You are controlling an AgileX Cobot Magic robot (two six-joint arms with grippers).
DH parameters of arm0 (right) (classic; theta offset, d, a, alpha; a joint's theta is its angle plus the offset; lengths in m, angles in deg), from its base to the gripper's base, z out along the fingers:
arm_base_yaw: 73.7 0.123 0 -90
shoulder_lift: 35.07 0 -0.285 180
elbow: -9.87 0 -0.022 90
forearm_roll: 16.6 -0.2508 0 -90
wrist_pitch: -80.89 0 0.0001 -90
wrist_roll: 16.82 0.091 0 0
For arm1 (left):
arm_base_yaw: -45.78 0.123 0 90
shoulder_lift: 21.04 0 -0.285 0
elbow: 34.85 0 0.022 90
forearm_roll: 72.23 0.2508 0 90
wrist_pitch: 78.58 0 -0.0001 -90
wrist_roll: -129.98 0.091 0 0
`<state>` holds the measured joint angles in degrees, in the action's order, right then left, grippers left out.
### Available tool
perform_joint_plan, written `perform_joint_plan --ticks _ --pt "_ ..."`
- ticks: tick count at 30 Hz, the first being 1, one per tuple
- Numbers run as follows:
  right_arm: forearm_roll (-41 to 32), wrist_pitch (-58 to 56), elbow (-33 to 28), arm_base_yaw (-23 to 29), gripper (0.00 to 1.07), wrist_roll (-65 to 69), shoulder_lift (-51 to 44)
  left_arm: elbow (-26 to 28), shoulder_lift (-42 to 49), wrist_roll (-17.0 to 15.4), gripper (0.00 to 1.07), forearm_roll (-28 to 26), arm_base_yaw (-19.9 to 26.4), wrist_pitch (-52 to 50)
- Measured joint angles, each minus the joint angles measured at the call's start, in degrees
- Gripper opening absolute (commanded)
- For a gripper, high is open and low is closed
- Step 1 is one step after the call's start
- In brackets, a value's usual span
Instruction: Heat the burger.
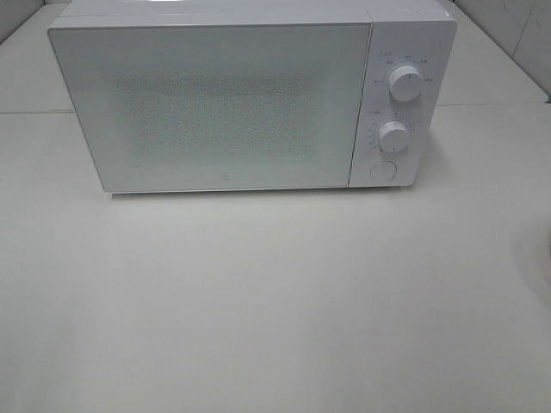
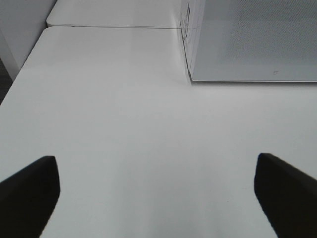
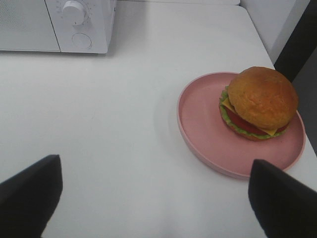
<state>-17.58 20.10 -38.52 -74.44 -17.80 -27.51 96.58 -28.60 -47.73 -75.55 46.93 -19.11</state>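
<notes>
The round burger with a brown bun, cheese, tomato and lettuce (image 3: 258, 103) sits on a flat pink plate (image 3: 198, 124) on the white counter (image 3: 124, 124). The right claw (image 3: 156, 203) is the near one. Its two dark fingers are spread wide and hold nothing. The burger lies ahead of this claw and off toward its outer finger, a little way apart, not touching. The burger is round, so it has no long side to line up with.

The white box microwave with a closed glass door (image 1: 207, 103) stands farther back, with two round white knobs (image 1: 405, 82). The left claw (image 2: 156, 193) is spread wide too, empty, over bare counter near the microwave's door corner. I think the door must be opened first.
</notes>
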Motion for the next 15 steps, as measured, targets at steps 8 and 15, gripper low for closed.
perform_joint_plan --ticks 8,15 --pt "0.0 0.0 0.0 0.0 0.98 0.0 0.0 0.0 0.0 0.0 1.02 0.0 0.0 0.0" --pt "0.0 0.0 0.0 0.0 0.98 0.0 0.0 0.0 0.0 0.0 1.02 0.0 0.0 0.0"
